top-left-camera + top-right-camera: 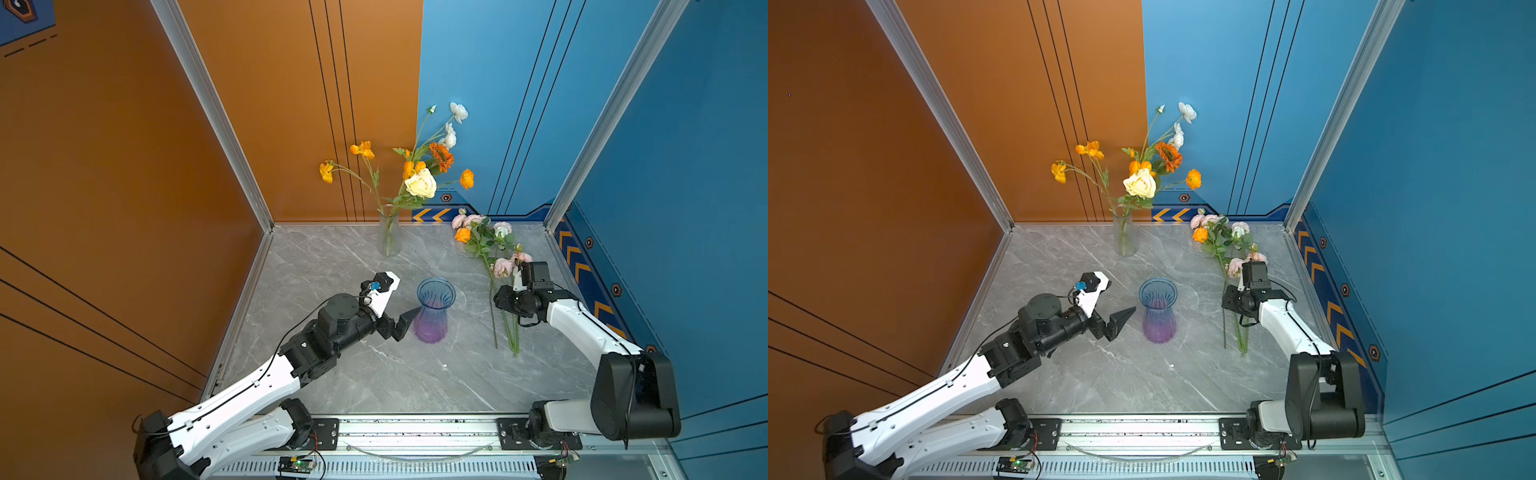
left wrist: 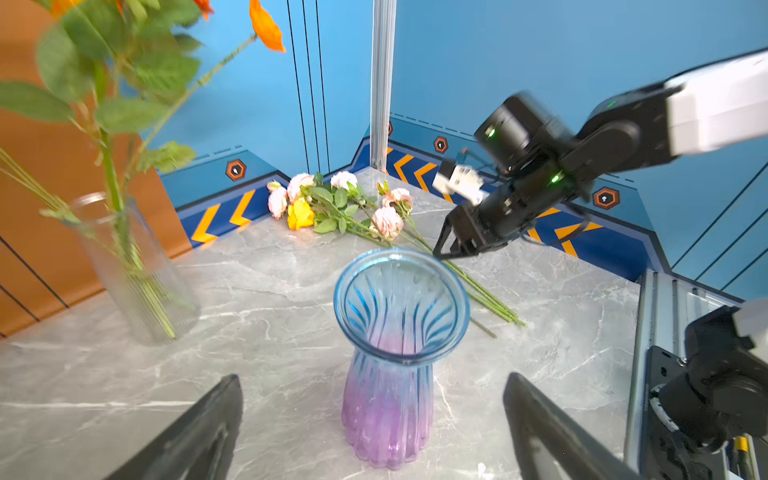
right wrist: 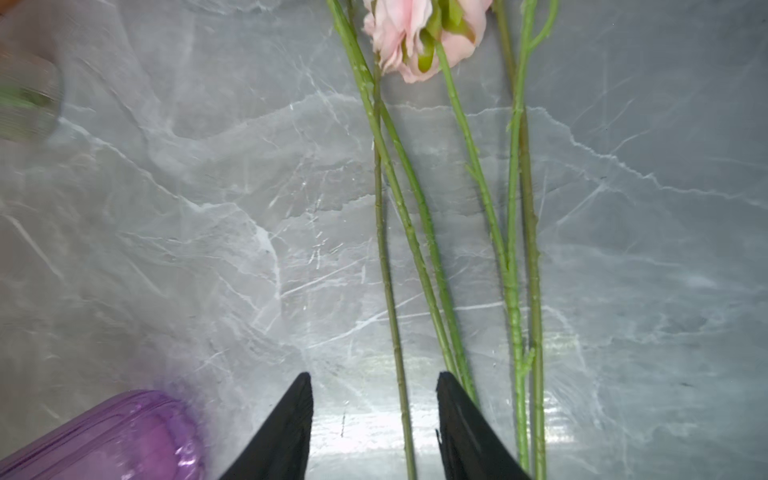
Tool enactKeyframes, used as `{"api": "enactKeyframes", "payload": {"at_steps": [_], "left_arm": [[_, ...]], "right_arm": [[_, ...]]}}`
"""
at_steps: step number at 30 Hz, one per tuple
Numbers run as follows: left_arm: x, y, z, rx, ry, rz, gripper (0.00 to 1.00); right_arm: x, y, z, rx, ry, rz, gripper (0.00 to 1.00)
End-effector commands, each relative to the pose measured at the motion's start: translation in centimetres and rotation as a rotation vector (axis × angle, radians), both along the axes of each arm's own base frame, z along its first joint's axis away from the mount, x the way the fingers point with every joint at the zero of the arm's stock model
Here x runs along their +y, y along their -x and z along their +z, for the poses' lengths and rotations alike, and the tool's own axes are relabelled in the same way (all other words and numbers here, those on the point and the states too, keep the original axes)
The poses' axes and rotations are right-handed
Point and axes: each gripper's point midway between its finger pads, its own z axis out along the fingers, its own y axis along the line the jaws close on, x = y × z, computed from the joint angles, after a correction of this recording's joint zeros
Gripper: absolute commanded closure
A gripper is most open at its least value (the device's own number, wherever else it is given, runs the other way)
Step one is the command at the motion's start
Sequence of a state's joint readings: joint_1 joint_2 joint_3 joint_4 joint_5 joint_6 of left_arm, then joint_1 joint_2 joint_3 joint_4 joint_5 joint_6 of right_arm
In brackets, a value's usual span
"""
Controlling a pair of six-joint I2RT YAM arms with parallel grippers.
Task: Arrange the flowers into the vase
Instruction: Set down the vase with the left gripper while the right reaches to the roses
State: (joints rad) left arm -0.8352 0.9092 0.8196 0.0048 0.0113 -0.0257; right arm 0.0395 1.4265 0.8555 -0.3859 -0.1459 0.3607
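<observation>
One stem [image 3: 388, 291] is running straight between the right gripper's [image 3: 374, 376] half-parted fingers (left gripper [image 2: 372, 377] is gaping wide, farther off).

In both top views the right hand [image 1: 499, 300] sits over the loose flowers [image 1: 482, 243], so its tips and the stems beneath it are hidden. In the right wrist view the purple vase [image 3: 108, 436] is cut off at the edge, and the clear vase [image 3: 25, 99] is a blur.
</observation>
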Motion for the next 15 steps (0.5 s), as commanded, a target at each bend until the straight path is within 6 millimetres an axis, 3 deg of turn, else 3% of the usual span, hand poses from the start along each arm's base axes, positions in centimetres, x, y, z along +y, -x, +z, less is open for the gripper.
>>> {"api": "enactKeyframes", "payload": {"at_steps": [1, 3, 7, 12, 15], "left_arm": [[-0.2, 1.4, -0.1, 0.051, -0.161, -0.098, 0.02], [-2.5, 2.3, 1.8, 0.058, -0.197, -0.263, 0.02], [-6.0, 3.2, 2.2, 0.047, -0.321, -0.501, 0.02], [-7.0, 1.1, 0.5, -0.042, -0.437, -0.529, 0.02], [-6.8, 0.2, -0.3, -0.029, -0.415, -0.507, 0.02]], "right_arm": [[-1.3, -0.9, -0.8, 0.029, 0.099, 0.01, 0.55], [-1.7, -1.8, -1.4, 0.044, 0.133, 0.004, 0.59], [-2.3, -3.2, -2.6, 0.082, 0.184, 0.003, 0.62], [-2.5, -3.9, -3.8, 0.131, 0.213, 0.023, 0.66], [-2.5, -4.3, -4.2, 0.145, 0.224, 0.034, 0.69]]}}
